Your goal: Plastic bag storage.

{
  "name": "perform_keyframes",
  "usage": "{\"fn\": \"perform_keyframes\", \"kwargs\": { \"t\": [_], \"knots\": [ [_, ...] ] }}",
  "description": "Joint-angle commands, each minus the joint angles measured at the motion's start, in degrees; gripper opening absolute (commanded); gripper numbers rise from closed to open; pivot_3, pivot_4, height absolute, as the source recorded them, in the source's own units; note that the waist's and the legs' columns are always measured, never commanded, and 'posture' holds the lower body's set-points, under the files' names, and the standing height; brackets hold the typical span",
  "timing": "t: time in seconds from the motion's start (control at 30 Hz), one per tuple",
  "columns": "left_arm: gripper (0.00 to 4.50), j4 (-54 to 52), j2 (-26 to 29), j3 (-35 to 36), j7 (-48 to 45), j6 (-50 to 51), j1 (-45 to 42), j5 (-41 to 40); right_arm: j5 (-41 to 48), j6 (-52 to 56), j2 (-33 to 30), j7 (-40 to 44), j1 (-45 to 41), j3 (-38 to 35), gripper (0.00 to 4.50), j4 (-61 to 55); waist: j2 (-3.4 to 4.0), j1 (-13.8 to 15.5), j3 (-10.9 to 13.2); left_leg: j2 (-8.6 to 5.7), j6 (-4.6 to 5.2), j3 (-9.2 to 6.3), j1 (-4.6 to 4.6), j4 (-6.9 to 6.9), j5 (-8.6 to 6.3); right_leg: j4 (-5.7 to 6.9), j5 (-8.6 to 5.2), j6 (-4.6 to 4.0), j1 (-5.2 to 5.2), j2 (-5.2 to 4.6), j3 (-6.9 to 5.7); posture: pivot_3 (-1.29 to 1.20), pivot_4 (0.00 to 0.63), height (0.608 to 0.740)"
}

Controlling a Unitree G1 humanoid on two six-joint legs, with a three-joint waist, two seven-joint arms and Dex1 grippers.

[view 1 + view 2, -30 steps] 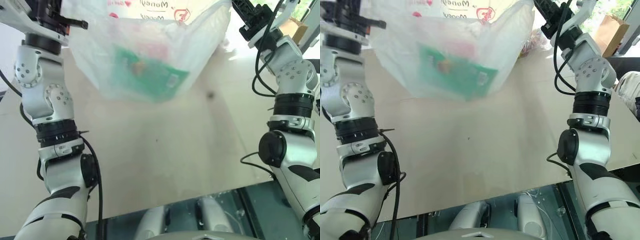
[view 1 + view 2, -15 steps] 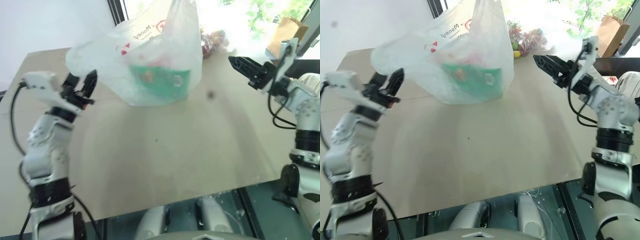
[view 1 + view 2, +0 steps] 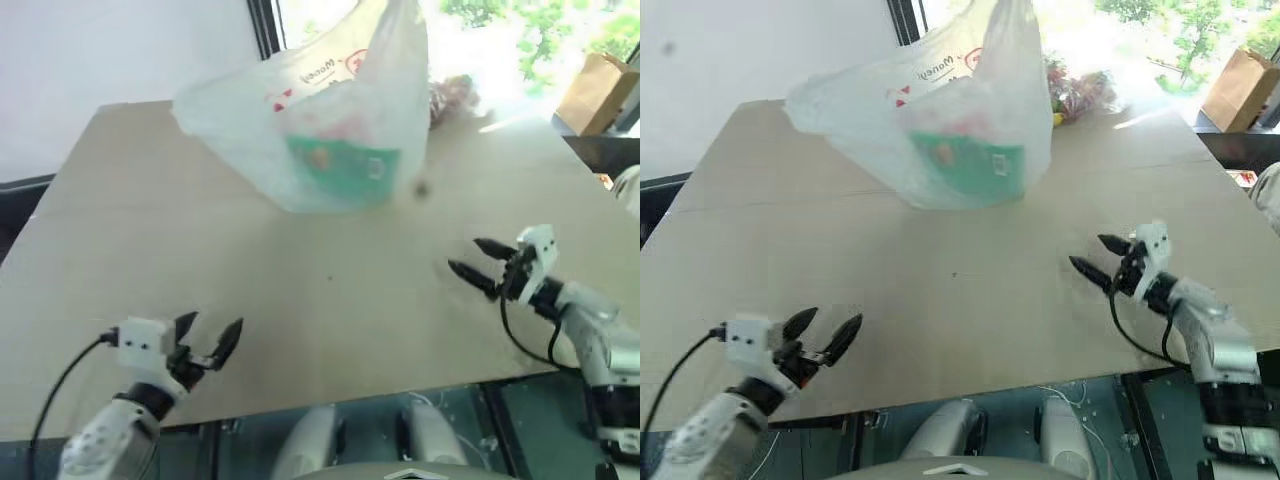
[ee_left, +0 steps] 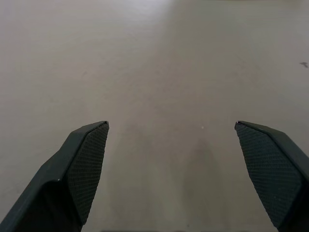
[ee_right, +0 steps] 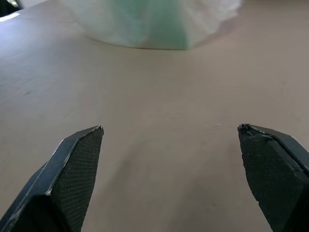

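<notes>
Released from both grippers since a second ago, the plastic bag (image 3: 325, 130) is now seen resting on the far part of the table (image 3: 300, 290), its green packet (image 3: 343, 165) showing through the thin film and one handle standing up. Both arms have been lowered and drawn back toward the near edge of the table. The left gripper (image 3: 212, 345) is held with its fingers wide apart and empty, well short of the bag; the right gripper (image 3: 478, 262) is likewise spread and empty, nearer the bag but apart from it. The packing step is judged finished, with the filled bag set down. The table is a plain pale board. Behind the bag a window, a clear bag of colourful items (image 3: 1080, 88) and a brown paper bag (image 3: 597, 92) are seen.
</notes>
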Motion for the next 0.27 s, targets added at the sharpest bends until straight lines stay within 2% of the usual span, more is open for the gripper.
{"fn": "perform_keyframes", "kwargs": {
  "t": [0.03, 0.13, 0.27],
  "knots": [
    [4.44, -1.6, -3.1, -3.7, -0.2, -6.7, 0.7, 2.9, -1.4, -7.3, -1.0, 5.2, 2.6, 0.4, 4.5, 1.1, -0.01, 0.0, 0.0, 0.02, 0.0, 0.0, -0.01, 0.0, 0.0, -0.02, 0.0, 0.0, 0.0, 0.0, 0.0, 0.0, 0.15, 0.74],
    [4.44, -1.0, -3.5, -6.9, -1.0, -9.7, 1.3, 6.7, 0.2, -8.0, -0.3, 7.6, 4.2, 0.4, 4.5, 1.3, -0.02, -0.1, 0.0, 0.05, 0.01, 0.04, 0.01, -0.01, -0.01, -0.03, 0.0, 0.0, -0.01, 0.01, 0.06, 0.0, 0.15, 0.74],
    [4.44, 0.8, -3.5, -7.1, -0.1, -10.8, 1.0, 9.0, 0.2, -8.3, 0.0, 8.7, 4.5, 0.7, 4.5, 1.9, -0.02, -0.2, 0.0, 0.12, 0.11, 0.05, 0.08, -0.11, -0.07, -0.03, 0.0, -0.01, 0.0, 0.08, 0.09, 0.0, 0.15, 0.74]
  ]
}}
